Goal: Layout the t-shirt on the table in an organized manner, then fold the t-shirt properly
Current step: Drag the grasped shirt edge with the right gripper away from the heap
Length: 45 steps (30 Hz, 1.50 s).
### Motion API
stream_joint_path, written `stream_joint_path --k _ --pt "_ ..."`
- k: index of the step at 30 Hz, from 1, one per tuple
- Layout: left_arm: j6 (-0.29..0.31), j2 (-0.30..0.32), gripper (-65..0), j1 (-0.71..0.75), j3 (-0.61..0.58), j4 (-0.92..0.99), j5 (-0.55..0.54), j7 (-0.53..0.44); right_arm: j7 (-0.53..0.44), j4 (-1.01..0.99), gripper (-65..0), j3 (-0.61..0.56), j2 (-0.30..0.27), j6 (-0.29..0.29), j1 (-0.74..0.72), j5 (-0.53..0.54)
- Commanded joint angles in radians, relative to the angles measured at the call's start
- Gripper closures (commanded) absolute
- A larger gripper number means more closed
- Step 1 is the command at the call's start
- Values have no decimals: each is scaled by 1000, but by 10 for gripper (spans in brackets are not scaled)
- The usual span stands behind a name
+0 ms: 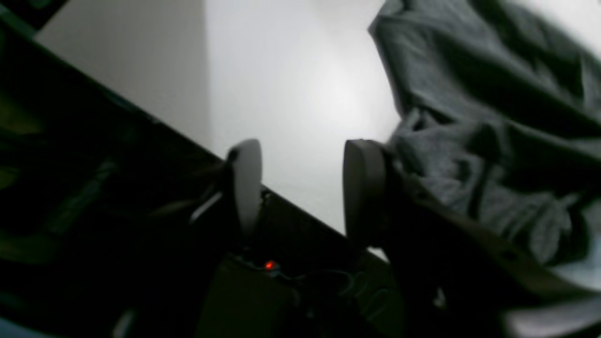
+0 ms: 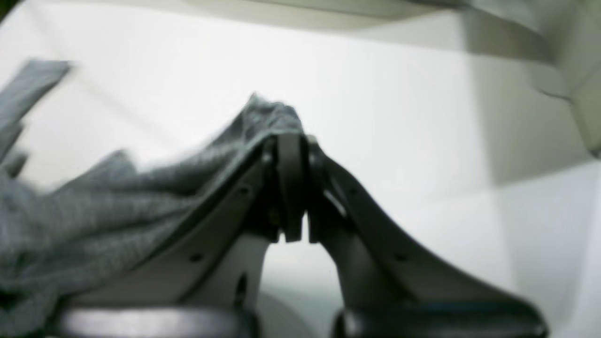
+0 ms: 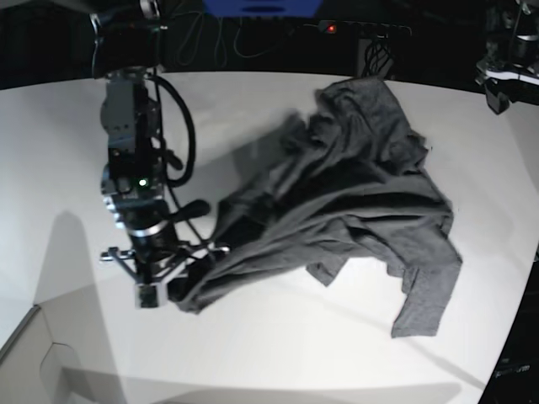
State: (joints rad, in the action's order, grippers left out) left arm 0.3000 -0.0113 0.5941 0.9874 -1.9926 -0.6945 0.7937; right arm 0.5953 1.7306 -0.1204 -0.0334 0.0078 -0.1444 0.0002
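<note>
Lying crumpled diagonally on table (image 3: 278,353), t-shirt (image 3: 354,194), right gripper (image 2: 291,141) clamping its corner, left gripper (image 1: 300,183) parted.

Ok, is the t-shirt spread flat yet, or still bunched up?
Still bunched up. In the base view the t-shirt lies crumpled in ridges on the table, one sleeve trailing; the right gripper is shut on a fabric edge.

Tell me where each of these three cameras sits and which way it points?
Left wrist: on the left arm, facing past its open left pincer to the table and t-shirt.
Right wrist: on the right arm, facing its right pincer, shut on shirt fabric.
Base: high up, facing down on the table; the right arm shows.
All three share the t-shirt.
</note>
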Motion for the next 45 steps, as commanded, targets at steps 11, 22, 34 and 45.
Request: stream_joint_path --k 11,22,34,45 --pt "5 17 -284 10 12 -20 -123 -18 -15 30 0 120 -3 5 -82 5" --pt "5 35 -284 -78 12 -21 -123 -18 55 308 0 117 33 111 -30 7" --pt "-8 144 -284 -524 -144 106 43 -18 56 302 0 159 28 114 47 5" --pt "-6 153 -284 -948 -247 830 238 -55 56 300 0 166 11 114 137 4"
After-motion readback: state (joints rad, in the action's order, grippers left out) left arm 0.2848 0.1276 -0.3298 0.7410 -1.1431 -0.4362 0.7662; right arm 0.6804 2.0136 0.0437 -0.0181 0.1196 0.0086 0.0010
